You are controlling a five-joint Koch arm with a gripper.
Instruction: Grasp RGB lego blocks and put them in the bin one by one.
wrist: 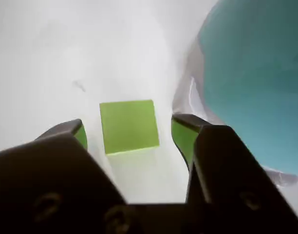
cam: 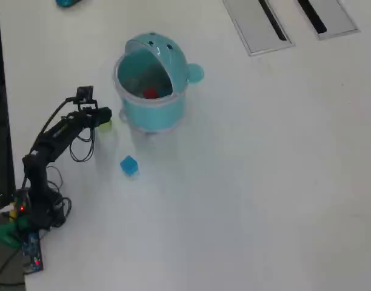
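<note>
In the wrist view a yellow-green lego block (wrist: 128, 126) lies on the white table between the two dark jaws of my gripper (wrist: 130, 128). The jaws stand open, with a gap on each side of the block. From overhead, the gripper (cam: 104, 119) is just left of the teal whale-shaped bin (cam: 154, 116), with the yellow-green block (cam: 106, 125) showing at its tip. A red block (cam: 150, 93) lies inside the bin. The light blue block (cam: 129, 165) sits on the table in front of the bin. The bin's wall (wrist: 256, 78) fills the right of the wrist view.
Two grey slotted panels (cam: 258, 24) (cam: 328, 15) lie at the table's top right. The arm's base and cables (cam: 28, 209) sit by the table's left edge. A small teal object (cam: 67, 2) shows at the top left.
</note>
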